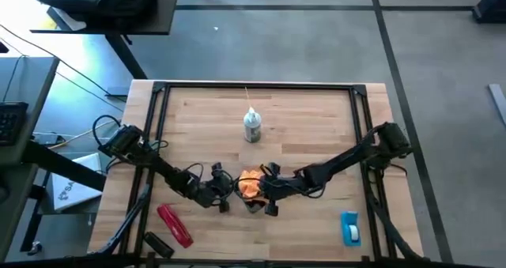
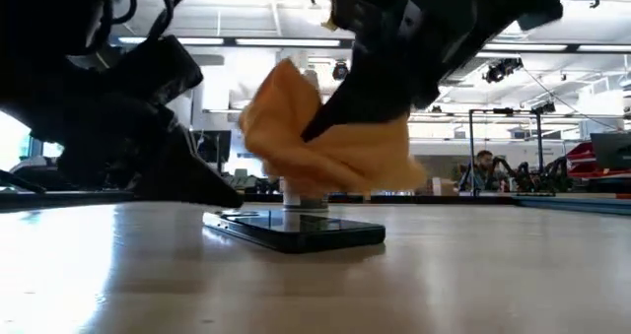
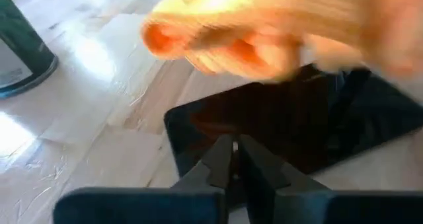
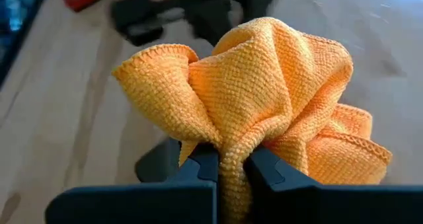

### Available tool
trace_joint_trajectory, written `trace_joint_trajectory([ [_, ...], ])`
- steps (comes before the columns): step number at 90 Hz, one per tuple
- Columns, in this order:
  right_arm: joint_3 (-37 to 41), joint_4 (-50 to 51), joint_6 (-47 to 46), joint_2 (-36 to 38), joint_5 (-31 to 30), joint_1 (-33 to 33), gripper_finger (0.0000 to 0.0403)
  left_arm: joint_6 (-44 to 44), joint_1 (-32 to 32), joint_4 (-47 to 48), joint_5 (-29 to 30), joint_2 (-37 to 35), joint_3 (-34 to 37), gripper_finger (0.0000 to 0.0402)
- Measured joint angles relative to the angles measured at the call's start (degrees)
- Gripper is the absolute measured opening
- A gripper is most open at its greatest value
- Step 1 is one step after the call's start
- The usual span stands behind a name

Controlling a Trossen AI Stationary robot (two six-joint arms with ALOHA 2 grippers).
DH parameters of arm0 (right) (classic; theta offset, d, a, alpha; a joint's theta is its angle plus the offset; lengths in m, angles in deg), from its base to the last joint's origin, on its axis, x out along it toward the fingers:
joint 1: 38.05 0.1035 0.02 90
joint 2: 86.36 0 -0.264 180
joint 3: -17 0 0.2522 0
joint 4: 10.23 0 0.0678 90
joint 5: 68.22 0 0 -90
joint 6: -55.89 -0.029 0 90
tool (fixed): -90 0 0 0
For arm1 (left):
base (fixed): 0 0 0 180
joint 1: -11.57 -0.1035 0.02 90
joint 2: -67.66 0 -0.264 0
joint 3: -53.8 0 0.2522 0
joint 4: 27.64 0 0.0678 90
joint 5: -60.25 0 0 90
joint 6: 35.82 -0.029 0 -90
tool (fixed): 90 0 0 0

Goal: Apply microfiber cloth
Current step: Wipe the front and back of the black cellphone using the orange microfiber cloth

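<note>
This looks like a robotics lab or workshop: a wooden table point(image 1: 269, 149) in a black metal frame point(image 1: 158, 110) stands on grey floor, with long ceiling strip lights point(image 2: 266, 41), open benches behind, a seated person point(image 2: 483, 168), and perhaps more robot arms point(image 2: 537, 171) beyond

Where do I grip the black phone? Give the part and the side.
Most likely the two long edges of the phone, pinched across its width from straight above. It lies flat and thin on the table, so a side approach finds nothing to hold. Stay clear of the left end effector, shut at one edge, and the microfiber cloth the right end effector holds over it.
</note>
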State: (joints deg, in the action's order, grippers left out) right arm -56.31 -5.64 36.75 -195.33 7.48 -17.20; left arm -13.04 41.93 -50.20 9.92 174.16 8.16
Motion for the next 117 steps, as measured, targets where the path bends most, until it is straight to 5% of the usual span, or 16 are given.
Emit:
trace_joint_trajectory([
  [35, 0.00, -10.94, 6.82, -6.96, -1.16, -2.95, 0.0003, 1.71, -0.79, 3.16, 0.02, -0.15, -0.15, 0.0000],
  [50, -0.11, -17.82, 8.37, -11.03, 4.78, -3.29, 0.0003, 2.01, -0.94, 3.24, -0.05, -0.13, -0.11, 0.0000],
  [77, -0.15, -15.03, 4.17, -9.52, 21.42, -0.06, 0.0003, 1.67, -0.95, 3.72, -0.60, -0.11, -0.15, 0.0000],
  [84, -0.04, -14.91, 5.07, -8.68, 19.29, -0.07, 0.0003, 1.14, -0.94, 3.76, -0.50, -0.10, -0.13, 0.0000],
  [101, -0.07, -16.70, 11.21, -8.31, 3.29, -3.82, 0.0003, 1.16, -1.00, 3.70, -0.23, -0.07, -0.09, 0.0000],
  [117, -0.11, -19.40, 14.15, -11.06, 9.38, -6.24, 0.0003, 1.14, -1.00, 3.53, -0.32, -0.04, -0.04, 0.0000],
])
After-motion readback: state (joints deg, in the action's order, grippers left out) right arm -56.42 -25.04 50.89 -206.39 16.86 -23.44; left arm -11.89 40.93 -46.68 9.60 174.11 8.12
